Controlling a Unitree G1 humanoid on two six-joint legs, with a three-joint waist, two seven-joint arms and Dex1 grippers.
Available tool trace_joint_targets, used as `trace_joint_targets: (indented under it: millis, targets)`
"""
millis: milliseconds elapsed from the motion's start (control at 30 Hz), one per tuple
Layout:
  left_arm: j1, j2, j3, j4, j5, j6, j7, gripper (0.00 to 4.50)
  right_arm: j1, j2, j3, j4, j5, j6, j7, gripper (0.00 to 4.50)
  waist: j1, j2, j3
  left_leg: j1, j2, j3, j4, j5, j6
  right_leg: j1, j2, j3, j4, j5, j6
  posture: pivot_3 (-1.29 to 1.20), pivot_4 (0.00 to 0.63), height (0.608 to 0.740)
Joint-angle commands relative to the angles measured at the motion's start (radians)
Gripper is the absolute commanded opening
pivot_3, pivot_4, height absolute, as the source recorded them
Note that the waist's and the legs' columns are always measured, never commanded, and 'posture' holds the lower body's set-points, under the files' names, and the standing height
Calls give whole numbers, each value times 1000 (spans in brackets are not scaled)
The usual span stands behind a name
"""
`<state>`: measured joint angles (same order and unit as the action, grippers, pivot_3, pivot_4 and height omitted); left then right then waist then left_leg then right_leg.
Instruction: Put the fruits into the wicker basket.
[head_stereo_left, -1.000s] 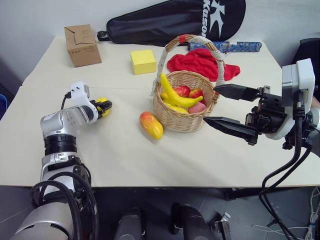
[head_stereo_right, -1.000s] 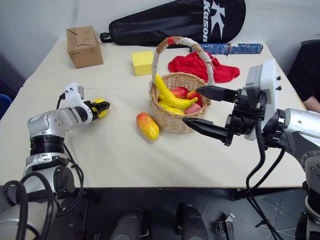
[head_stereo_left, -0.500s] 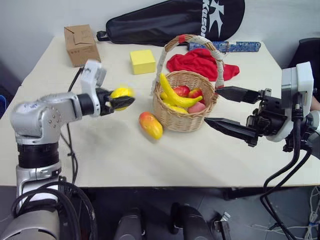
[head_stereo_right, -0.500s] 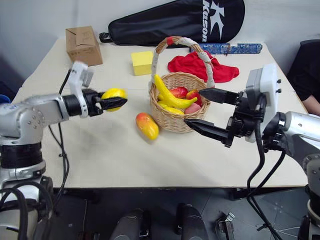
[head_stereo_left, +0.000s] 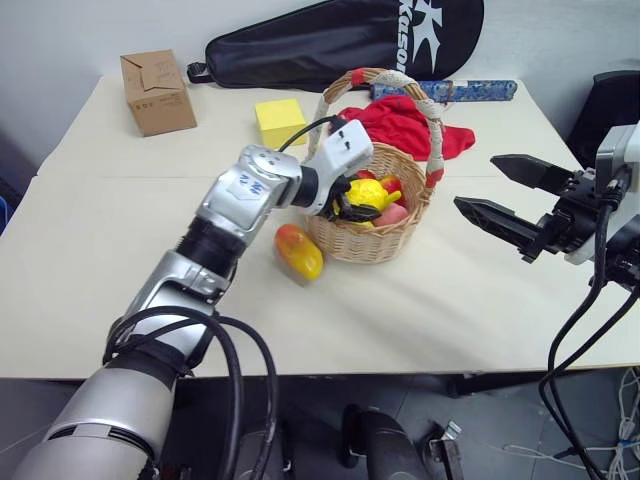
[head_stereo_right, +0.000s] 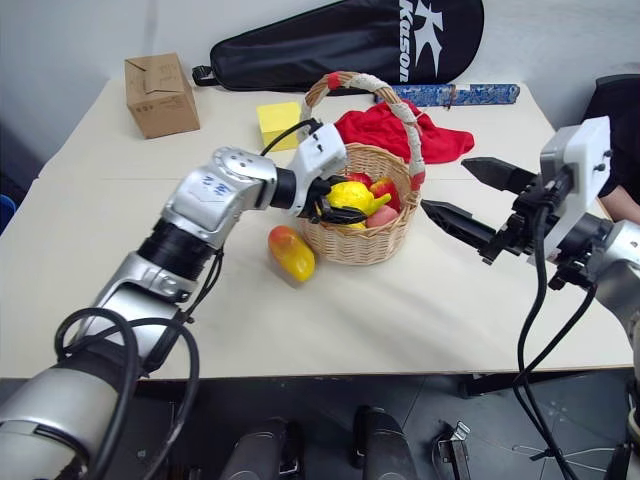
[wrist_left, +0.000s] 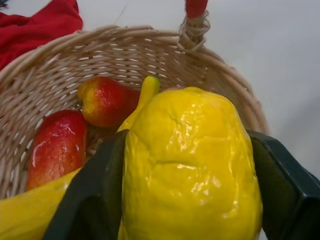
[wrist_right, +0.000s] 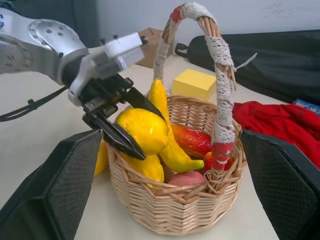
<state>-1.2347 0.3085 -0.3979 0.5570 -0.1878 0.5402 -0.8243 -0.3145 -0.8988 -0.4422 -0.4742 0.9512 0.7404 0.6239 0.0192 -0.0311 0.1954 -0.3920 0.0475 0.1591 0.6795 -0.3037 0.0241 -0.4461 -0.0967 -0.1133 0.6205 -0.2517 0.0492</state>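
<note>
Left gripper (wrist_right: 131, 131) over wicker basket (wrist_right: 170, 210)

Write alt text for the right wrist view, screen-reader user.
The left gripper holds a yellow lemon between its black fingers over the wicker basket, which already holds a banana and reddish fruits. The right gripper's own black fingers stand wide apart either side of the basket; a yellow block and red cloth lie behind.
</note>
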Motion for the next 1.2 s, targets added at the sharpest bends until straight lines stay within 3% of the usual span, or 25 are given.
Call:
trace_joint_targets:
  millis: [33, 200, 333, 400, 500, 700, 1033, 1200]
  targets:
    - [-30, 10, 96, -4, -19, -35, -40, 4488, 34, 15, -41, -54, -1, -22, -17, 4500, -2, 0, 0, 0, 0, 0, 0, 0, 0, 0, 0, 0, 0, 0, 0, 0, 150, 740]
    - [116, 161, 252, -235, -118, -61, -174, 4488, 51, 26, -30, -63, -3, -21, -33, 4500, -23, 0, 0, -1, 1, 0, 0, -1, 0, -1, -2, 1, 1, 0, 0, 0, 150, 740]
    - [290, 309, 264, -432, -119, -175, -325, 4488, 55, 17, -21, -49, -7, -15, -20, 4500, -23, 1, 0, 2, 2, 0, 0, 0, -3, -1, -1, 2, 3, -1, -1, 0, 150, 740]
    - [324, 353, 238, -435, -60, -243, -349, 4488, 56, 11, -12, -40, -15, -17, -6, 4500, -13, 1, 0, 1, 2, 0, 1, 1, -3, -1, 0, 2, 4, -1, -1, 0, 150, 740]
    - [349, 419, 158, -336, 109, -519, -374, 4488, 50, 15, 19, -21, -44, -28, 12, 4500, 3, 1, 0, 1, -1, -2, 2, -1, 1, 1, 0, 1, 2, 0, 0, 0, 150, 740]
    - [294, 357, 76, -88, 277, -902, -318, 4488, 28, 31, 45, -15, -49, -25, 20, 4500, 8, 1, 0, -1, -1, -1, 3, -4, 5, 1, -4, 0, 0, 1, 1, 0, 150, 740]
    - [168, 235, 7, 212, 417, -1080, -267, 4488, 19, 32, 31, -22, -37, -3, 5, 4500, 2, 1, 0, -3, -1, 1, 4, -5, 7, 0, -1, -2, -1, 2, 3, 0, 150, 740]
    - [164, 243, 3, 257, 437, -1088, -291, 3368, 34, 33, 20, -43, -24, 0, -4, 4500, 0, 1, 0, -3, 0, 1, 4, -7, 10, -1, -1, -2, 0, 2, 3, 0, 150, 740]
